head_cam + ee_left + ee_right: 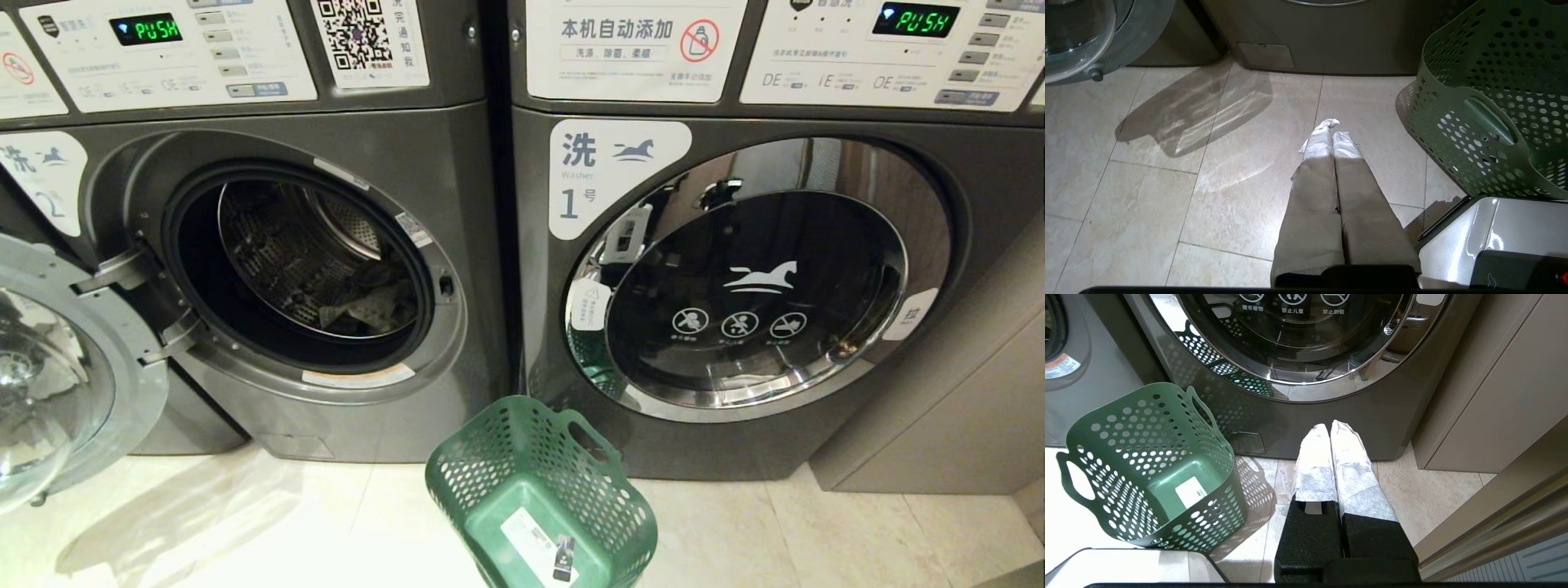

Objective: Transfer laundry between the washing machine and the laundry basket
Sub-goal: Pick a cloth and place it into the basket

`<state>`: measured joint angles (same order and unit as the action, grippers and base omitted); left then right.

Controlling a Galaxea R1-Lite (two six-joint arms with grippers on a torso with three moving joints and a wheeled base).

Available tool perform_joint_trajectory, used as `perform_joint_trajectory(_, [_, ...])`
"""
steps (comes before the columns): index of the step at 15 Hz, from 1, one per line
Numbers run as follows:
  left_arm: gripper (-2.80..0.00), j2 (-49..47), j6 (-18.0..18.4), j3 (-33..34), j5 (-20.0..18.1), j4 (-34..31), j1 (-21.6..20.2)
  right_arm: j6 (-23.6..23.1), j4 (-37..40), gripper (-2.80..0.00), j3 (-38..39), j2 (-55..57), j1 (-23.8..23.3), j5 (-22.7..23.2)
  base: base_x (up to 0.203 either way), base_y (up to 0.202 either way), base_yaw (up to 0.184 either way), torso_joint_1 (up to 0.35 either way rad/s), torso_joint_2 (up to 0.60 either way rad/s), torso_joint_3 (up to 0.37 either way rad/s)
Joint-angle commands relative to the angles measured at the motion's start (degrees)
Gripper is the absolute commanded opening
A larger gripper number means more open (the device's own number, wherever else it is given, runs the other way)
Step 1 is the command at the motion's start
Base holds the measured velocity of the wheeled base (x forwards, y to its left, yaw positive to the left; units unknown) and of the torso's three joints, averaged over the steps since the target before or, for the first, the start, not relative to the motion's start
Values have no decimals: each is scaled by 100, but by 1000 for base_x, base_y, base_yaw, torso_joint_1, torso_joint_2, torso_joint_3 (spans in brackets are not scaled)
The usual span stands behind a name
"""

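Note:
The washing machine (457, 212) marked 2 stands with its round door (57, 367) swung open to the left. Grey-olive laundry (363, 306) lies low inside its drum. The green laundry basket (543, 498) sits on the floor between the two washers, holding only a white label; it also shows as the basket (1494, 102) and the basket (1151, 465). My left gripper (1333, 128) is shut and empty, low over the floor tiles beside the basket. My right gripper (1329, 426) is shut and empty, pointing at the base of the washer marked 1. Neither arm shows in the head view.
The washer marked 1 (759, 278) stands on the right with its door closed. A beige cabinet side (1494, 384) stands right of it. The robot's own grey base (1494, 241) sits beside the basket. The open door hangs over the floor at the left.

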<state>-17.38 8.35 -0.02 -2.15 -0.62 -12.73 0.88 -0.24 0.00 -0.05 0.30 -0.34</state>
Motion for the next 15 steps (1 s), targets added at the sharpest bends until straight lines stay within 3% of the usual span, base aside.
perform_joint_trajectory(1, [-280,-465,8,5,2,-15,-107,0,-2,-280,0,5,5,-2,0,0,0,0,0,0])
perform_joint_trajectory(13, [-280,545,-105,-1,32,-25,1376,0,-2,-280,0,5,5,-2,0,0,0,0,0,0])
perform_joint_trajectory(15, [-280,1077,-106,-7,7,-51,1359,0,-2,-280,0,5,5,-2,0,0,0,0,0,0])
